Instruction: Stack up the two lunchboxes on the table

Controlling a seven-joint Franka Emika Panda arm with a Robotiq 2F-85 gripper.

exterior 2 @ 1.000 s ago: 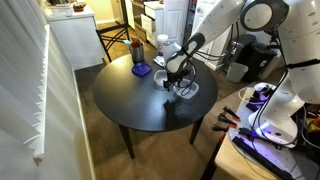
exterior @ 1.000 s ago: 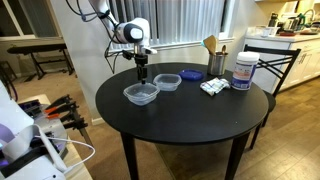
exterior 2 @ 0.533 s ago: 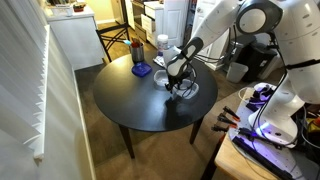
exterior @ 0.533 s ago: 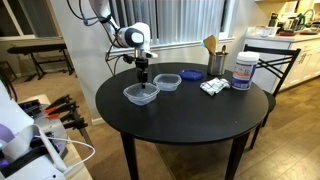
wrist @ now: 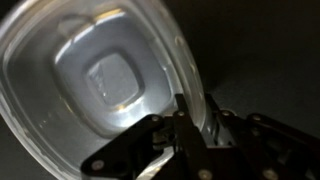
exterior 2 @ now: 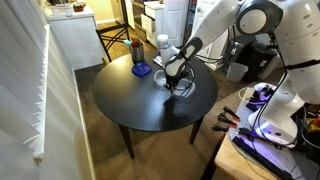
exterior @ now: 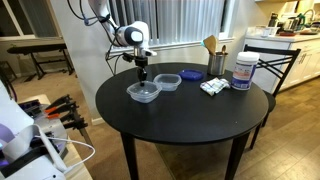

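Two clear lunchboxes sit on the round black table (exterior: 180, 120). In an exterior view the nearer lunchbox (exterior: 143, 94) lies just left of the other lunchbox (exterior: 167, 82). My gripper (exterior: 144, 82) points straight down at the nearer box's far rim. In the wrist view that lunchbox (wrist: 100, 80) fills the left of the picture. There my gripper (wrist: 192, 125) stands with one finger inside and one outside the rim, pinched on the clear wall. From the opposite side the gripper (exterior 2: 178, 85) is down on the lunchbox (exterior 2: 186, 91).
A flat blue lid (exterior: 191, 74), a dark holder with wooden utensils (exterior: 216, 62), a white jar with a blue label (exterior: 244, 71) and a small white packet (exterior: 212, 87) stand at the table's back. A chair (exterior: 275, 60) stands behind it. The blue lid (exterior 2: 141, 70) also shows from the opposite side.
The gripper has come down onto the nearer lunchbox's rim and its fingers have closed on it. The box has shifted slightly towards the other one.
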